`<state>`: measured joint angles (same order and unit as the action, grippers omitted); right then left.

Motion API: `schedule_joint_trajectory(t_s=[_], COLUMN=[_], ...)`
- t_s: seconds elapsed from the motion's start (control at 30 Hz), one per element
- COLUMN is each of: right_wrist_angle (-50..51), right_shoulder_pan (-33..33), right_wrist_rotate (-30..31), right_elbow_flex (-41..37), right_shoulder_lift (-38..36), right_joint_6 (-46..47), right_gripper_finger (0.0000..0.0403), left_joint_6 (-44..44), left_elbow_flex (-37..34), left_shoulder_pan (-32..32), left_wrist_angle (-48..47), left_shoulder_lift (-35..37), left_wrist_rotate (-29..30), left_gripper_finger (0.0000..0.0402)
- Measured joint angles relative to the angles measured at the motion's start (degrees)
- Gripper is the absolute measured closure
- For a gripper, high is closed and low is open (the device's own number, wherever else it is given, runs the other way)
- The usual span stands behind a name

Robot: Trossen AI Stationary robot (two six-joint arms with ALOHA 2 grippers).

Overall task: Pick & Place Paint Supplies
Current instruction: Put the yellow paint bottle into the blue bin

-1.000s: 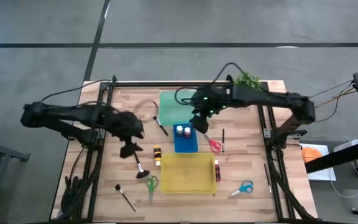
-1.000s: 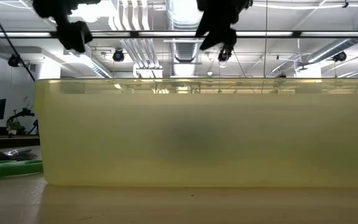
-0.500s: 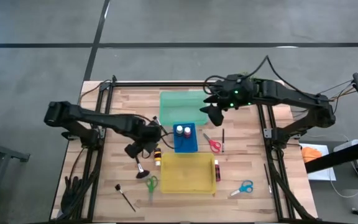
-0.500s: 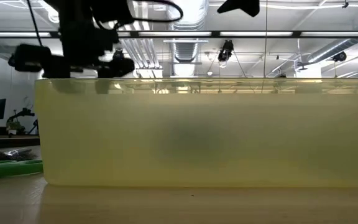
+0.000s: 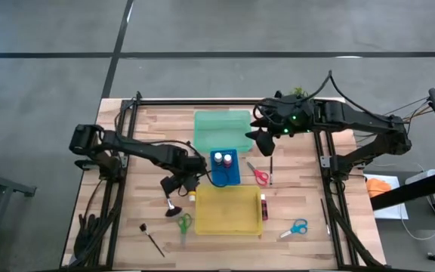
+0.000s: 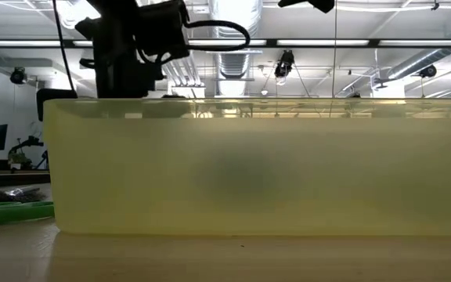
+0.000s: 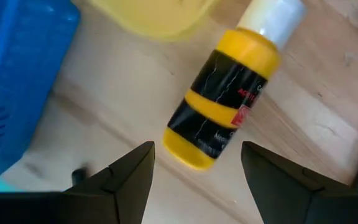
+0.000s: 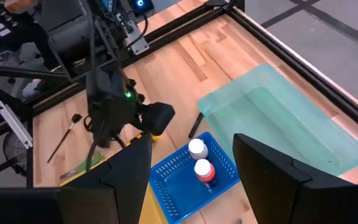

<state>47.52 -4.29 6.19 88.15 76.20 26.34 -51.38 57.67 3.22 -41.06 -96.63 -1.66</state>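
Note:
A yellow paint bottle (image 7: 229,93) with a black label and white cap lies on its side on the wood left of the blue tray (image 5: 231,175) and the yellow tray (image 5: 226,211). My left gripper (image 7: 197,180) points down over the bottle's bottom end, open, a finger on either side, touching nothing. In the high view that gripper (image 5: 184,183) covers most of the bottle (image 5: 192,195). My right gripper (image 5: 261,140) hangs open and raised by the green tray's (image 5: 217,125) right edge. Two white-capped bottles (image 8: 199,158) stand in the blue tray.
Red scissors (image 5: 259,175), a thin brush (image 5: 271,170) and a magenta bottle (image 5: 263,205) lie right of the trays. Blue scissors (image 5: 297,228) lie near right. Green scissors (image 5: 183,224) and two brushes (image 5: 171,202) (image 5: 152,239) lie near left. A plant (image 5: 299,94) stands far right.
My left gripper has come down and toward the table's right, rolling about its own line, to stand over the yellow bottle. My right gripper has risen and drawn away from the blue tray toward the table's right edge.

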Motion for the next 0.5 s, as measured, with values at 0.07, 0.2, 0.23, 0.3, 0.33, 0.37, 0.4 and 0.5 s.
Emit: schedule_joint_trajectory(t_s=[0.07, 0.2, 0.23, 0.3, 0.33, 0.37, 0.4, 0.5], right_wrist_angle=[0.1, 0.1, 0.1, 0.1, 0.1, 0.1, 0.1, 0.1], right_shoulder_pan=[0.3, 0.4, 0.4, 0.4, 0.4, 0.4, 0.4, 0.4], right_wrist_rotate=[0.4, 1.4, 1.4, 1.4, 1.4, 1.5, 1.5, 1.5], right_elbow_flex=[-0.1, -0.1, -0.1, -0.1, -0.1, -0.1, -0.1, -0.1], right_shoulder_lift=[0.0, 0.0, 0.0, 0.0, 0.0, 0.0, 0.0, 0.0], right_joint_6=[0.3, 0.3, 0.3, 0.3, 0.3, 0.3, 0.3, 0.3], right_gripper_finger=[0.0178, 0.0178, 0.0178, 0.0178, 0.0178, 0.0178, 0.0178, 0.0178], left_joint_6=[-0.2, -0.3, -0.3, 0.0, 0.2, 0.2, 0.3, 2.0], left_elbow_flex=[-0.4, -1.9, -2.4, -3.3, -3.8, -4.3, -4.9, -6.1], left_shoulder_pan=[0.0, 0.0, 0.0, 0.0, 0.1, 0.1, 0.1, 0.1], left_wrist_angle=[1.4, 3.7, 4.2, 4.2, 4.2, 4.3, 4.5, 4.9], left_shoulder_lift=[-0.8, -1.1, -1.1, -1.1, -1.1, -1.1, -1.1, -1.0], left_wrist_rotate=[-0.4, -0.9, -0.9, -1.0, -1.1, -1.3, -1.4, -1.5], left_gripper_finger=[0.0152, 0.0152, 0.0152, 0.0152, 0.0152, 0.0152, 0.0152, 0.0153])
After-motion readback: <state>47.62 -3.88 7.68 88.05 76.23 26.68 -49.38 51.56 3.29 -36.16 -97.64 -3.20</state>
